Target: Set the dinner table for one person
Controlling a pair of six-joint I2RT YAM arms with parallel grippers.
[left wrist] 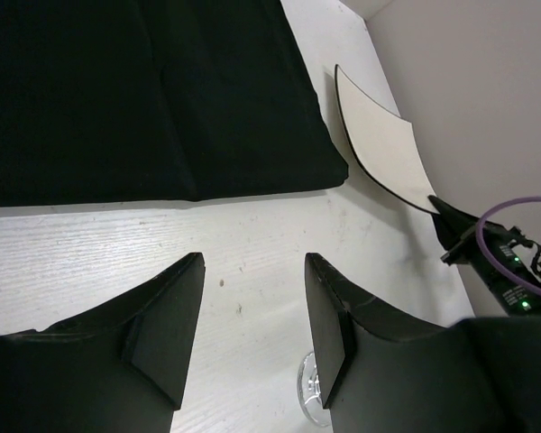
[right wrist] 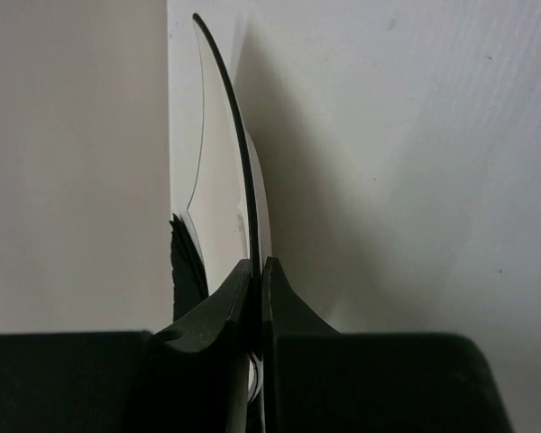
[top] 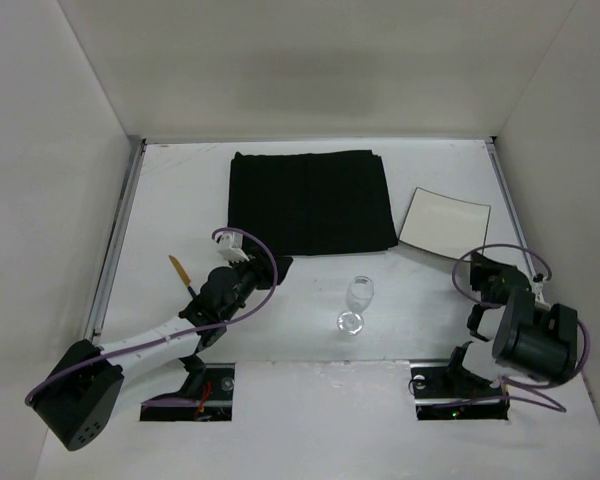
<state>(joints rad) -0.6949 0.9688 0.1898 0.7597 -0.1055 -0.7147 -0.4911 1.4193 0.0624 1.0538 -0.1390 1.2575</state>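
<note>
A square white plate (top: 443,222) with a dark rim lies on the white dinner table (top: 180,200) to the right of the black mat (top: 311,201). My right gripper (top: 477,262) is shut on its near right edge. In the right wrist view the thin plate (right wrist: 243,162) runs edge-on between the closed jaws of that gripper (right wrist: 257,263). My left gripper (top: 278,266) hovers open at the mat's near left corner, with only bare table (left wrist: 252,234) between its fingers (left wrist: 167,334). A clear wine glass (top: 356,300) stands upright between the arms.
A small utensil with an orange handle (top: 180,270) lies left of the left arm. White walls enclose the table on three sides, and metal rails (top: 115,250) run along its side edges. The glass's base (left wrist: 311,392) shows beside my left gripper's right finger.
</note>
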